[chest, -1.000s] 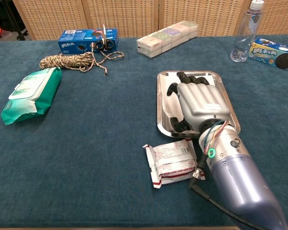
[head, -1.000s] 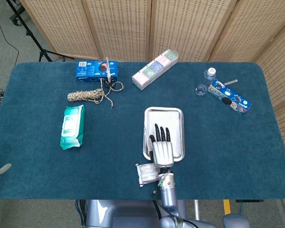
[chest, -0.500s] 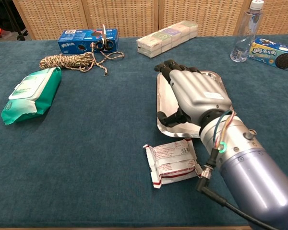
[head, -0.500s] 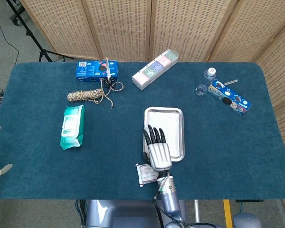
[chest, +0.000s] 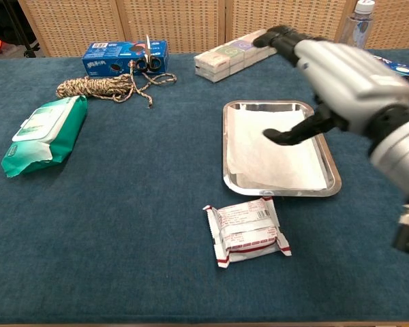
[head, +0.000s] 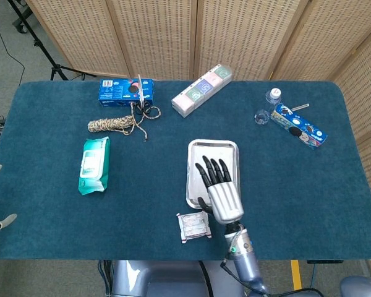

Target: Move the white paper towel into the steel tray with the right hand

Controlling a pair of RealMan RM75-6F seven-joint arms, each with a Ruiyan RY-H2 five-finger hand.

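Observation:
A white paper towel [chest: 273,153] lies flat inside the steel tray [chest: 230,184], filling most of it. In the head view the steel tray [head: 195,151] sits at the table's middle with the towel [head: 211,153] showing at its far end. My right hand [chest: 337,75] hangs above the tray's right side with fingers spread and nothing in it; the head view shows my right hand [head: 221,189] over the tray's near part. The left hand shows only its fingertips, at the left edge of the head view.
A small red-and-white packet [chest: 247,231] lies just in front of the tray. A green wipes pack [chest: 44,133], a rope coil [chest: 99,87] and a blue cookie box [chest: 125,56] are at the left. A tissue box row [chest: 237,53], a bottle [chest: 347,51] and another cookie box [head: 300,125] stand behind.
My right hand lifted off the towel in the tray and rose up and to the right with its fingers apart. The towel stays flat in the tray.

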